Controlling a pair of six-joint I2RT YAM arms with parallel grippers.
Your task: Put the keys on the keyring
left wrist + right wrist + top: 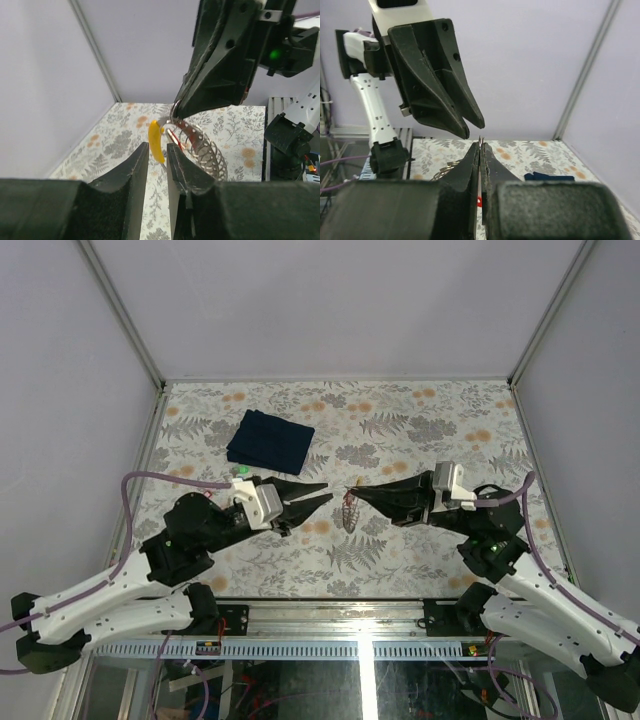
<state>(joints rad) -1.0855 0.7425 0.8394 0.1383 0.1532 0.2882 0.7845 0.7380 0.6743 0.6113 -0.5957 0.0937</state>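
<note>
Nearward and to the right of the dark blue cloth, well apart from it, the two hands meet tip to tip above the middle of the worktop.

1. Right hand: fingers closed flat together. The right wrist view shows a thin sliver of grey metal pinched at the very tips. It holds the keyring, which hangs below the fingertips, clear of the worktop.
2. Left hand: fingers parted by a narrow gap with nothing between them. Its tips stand just beside the keyring, on the side nearer the cloth. No contact can be confirmed.
3. Keys: the left wrist view shows a yellow key tag hanging upright at the ring, just beyond the left fingertips. A trace of red shows beside it, too small to identify.

Edges and room: pale panel walls with metal corner posts close the worktop on three sides. A metal rail carrying the arm bases closes the near edge. Open surface lies all round the cloth, to its far side, to its left and widely to its right. The cloth sits well inside the rear edge.

Materials and shapes: the worktop carries a grey leaf print with orange flowers. The cloth is soft, folded to a rough square and lies slightly skewed. The keyring is thin grey metal and appears ribbed or coil-like along its lower run. The tag is smooth, oblong plastic. The fingers of both hands are black, wedge-shaped and tapered to points.
</note>
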